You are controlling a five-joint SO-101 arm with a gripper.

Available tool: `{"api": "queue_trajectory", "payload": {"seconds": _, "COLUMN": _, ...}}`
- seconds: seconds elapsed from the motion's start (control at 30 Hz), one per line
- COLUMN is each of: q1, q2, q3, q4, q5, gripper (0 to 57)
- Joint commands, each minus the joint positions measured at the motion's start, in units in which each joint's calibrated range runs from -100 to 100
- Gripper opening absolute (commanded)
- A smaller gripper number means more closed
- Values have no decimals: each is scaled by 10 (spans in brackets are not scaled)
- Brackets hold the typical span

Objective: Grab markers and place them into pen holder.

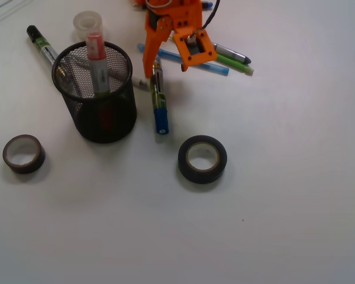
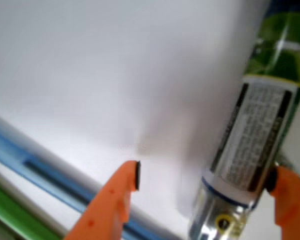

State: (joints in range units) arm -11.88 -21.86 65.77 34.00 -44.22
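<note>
Nearest the front camera lay a black tape roll with a pale core [image 1: 202, 158], flat on the white table [image 1: 296, 213], in front of and to the right of the black wire-mesh pen holder [image 1: 100, 94]. A second, brownish tape roll [image 1: 23, 153] sat to the holder's left, and a clear tape roll [image 1: 87, 22] stood behind it.

The task looked about a third done, as I judged it: the red-capped marker [image 1: 96, 62] already stood upright inside the holder, cap down, while two remained outside. The black-capped marker [image 1: 41, 42] lay on the table behind and left of the holder, its near end hidden by the mesh rim. The blue-capped marker [image 1: 159, 100] lay just right of the holder, blue cap toward the camera, pale barrel with a green-yellow label running back under the orange gripper [image 1: 151, 71].

In the wrist view the gripper [image 2: 205, 180] stood wide open around that marker's barrel [image 2: 250, 140]; one finger sat against or very near the barrel, the other well apart from it, so nothing was gripped yet. Thin light-blue, green and silver pens [image 1: 225, 62] lay behind and right of the holder, beyond the gripper.
</note>
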Motion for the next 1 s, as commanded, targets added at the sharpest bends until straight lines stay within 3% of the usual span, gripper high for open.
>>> {"api": "queue_trajectory", "payload": {"seconds": 0.0, "q1": 1, "q2": 57, "q3": -17, "q4": -42, "q5": 0, "gripper": 286}}
{"api": "queue_trajectory", "payload": {"seconds": 0.33, "q1": -5, "q2": 128, "q3": -83, "q4": -61, "q5": 0, "gripper": 282}}
{"api": "queue_trajectory", "payload": {"seconds": 0.4, "q1": -3, "q2": 128, "q3": -83, "q4": -62, "q5": 0, "gripper": 246}}
{"api": "queue_trajectory", "payload": {"seconds": 0.67, "q1": -3, "q2": 128, "q3": -86, "q4": -66, "q5": 3, "gripper": 2}}
{"api": "queue_trajectory", "payload": {"seconds": 0.97, "q1": -14, "q2": 113, "q3": -110, "q4": -63, "q5": 3, "gripper": 5}}
